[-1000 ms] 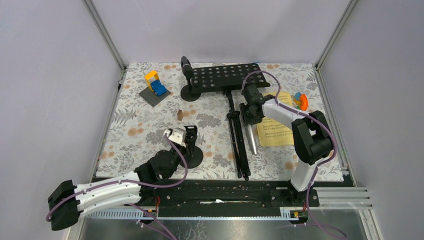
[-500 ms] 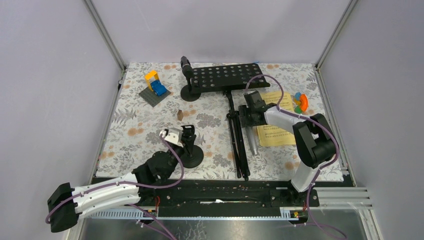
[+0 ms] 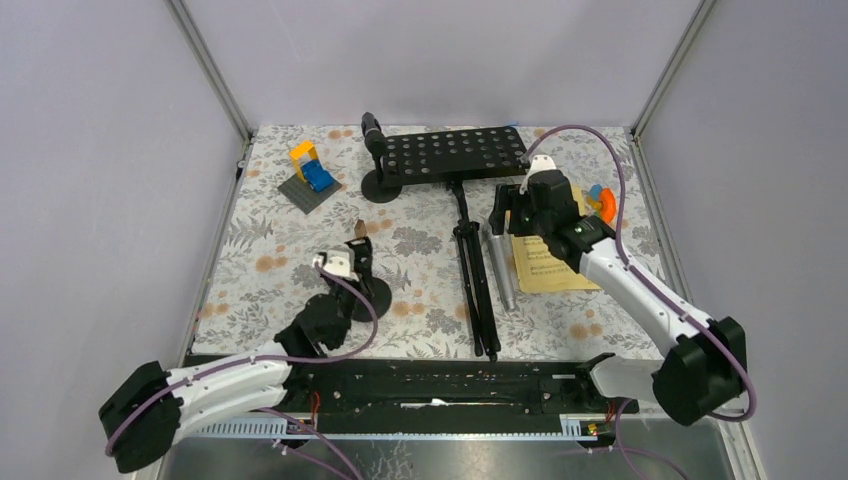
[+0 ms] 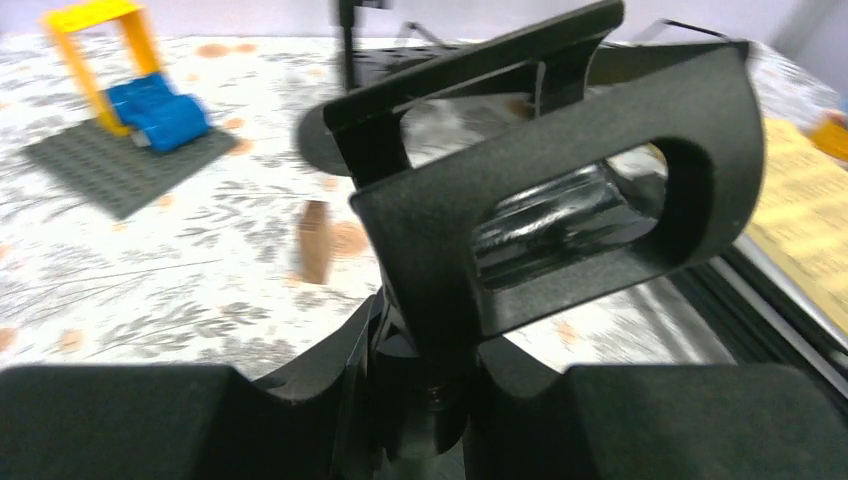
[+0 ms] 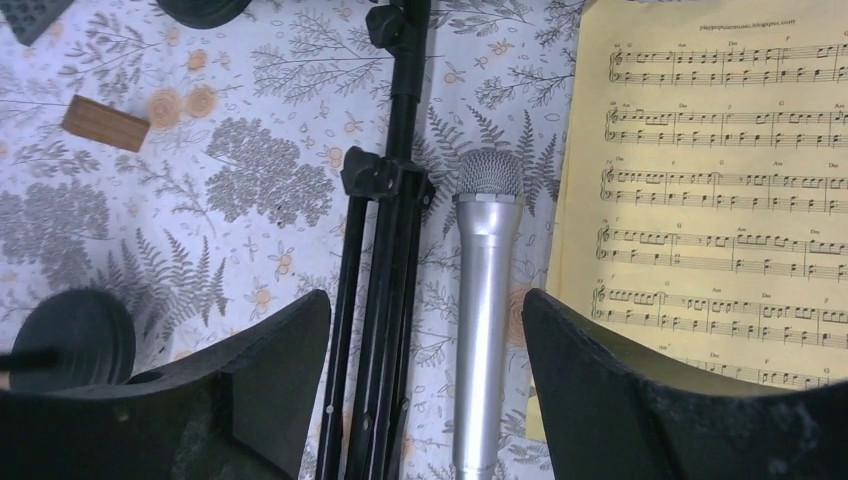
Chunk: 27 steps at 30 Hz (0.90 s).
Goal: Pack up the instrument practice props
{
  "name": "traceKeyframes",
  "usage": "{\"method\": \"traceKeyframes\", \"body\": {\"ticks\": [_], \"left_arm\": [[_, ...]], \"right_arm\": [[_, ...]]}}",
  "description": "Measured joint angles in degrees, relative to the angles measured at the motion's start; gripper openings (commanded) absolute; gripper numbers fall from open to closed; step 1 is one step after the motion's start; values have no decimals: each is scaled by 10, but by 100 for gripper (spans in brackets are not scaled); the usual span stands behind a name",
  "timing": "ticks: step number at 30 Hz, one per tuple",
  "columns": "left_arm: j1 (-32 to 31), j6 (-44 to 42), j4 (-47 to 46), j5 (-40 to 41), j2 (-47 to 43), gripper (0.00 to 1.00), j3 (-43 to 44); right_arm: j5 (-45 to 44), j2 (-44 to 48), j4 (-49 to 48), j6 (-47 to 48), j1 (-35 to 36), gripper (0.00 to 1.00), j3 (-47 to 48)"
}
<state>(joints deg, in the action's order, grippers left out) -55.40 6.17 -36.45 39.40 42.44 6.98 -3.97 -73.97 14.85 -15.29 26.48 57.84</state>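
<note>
Black perforated music rack with tripod legs lies flat mid-mat, yellow sheet-music page beside it. Right gripper just spread wide and lifted, leaving the silver microphone lying between them, not packed yet. Left gripper still clamps the short black disc-based post.

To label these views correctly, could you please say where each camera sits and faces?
Top external: overhead behind the bases, facing down at the table; both arms show.
Left wrist: low, facing forward; left gripper holds the disc-based post.
Right wrist: facing straight down; open right gripper above the silver microphone.
Shared with top: the microphone.
</note>
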Motion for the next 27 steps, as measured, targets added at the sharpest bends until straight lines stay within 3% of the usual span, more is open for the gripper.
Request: {"method": "traceKeyframes", "body": {"ticks": [2, 10, 21, 22, 25, 27], "left_arm": [[39, 0, -16, -2, 17, 0, 0], [297, 14, -87, -33, 122, 0, 11], [453, 6, -243, -105, 377, 0, 123], [459, 2, -256, -110, 400, 4, 135], [466, -17, -289, -119, 459, 44, 168], [467, -30, -312, -117, 491, 51, 185]], "right_arm": [[6, 23, 3, -3, 0, 77, -8], [26, 61, 30, -16, 0, 78, -40], [63, 85, 33, -24, 0, 79, -53], [66, 88, 33, -24, 0, 79, -57], [69, 96, 35, -24, 0, 79, -64], [72, 101, 35, -24, 0, 80, -65]]}}
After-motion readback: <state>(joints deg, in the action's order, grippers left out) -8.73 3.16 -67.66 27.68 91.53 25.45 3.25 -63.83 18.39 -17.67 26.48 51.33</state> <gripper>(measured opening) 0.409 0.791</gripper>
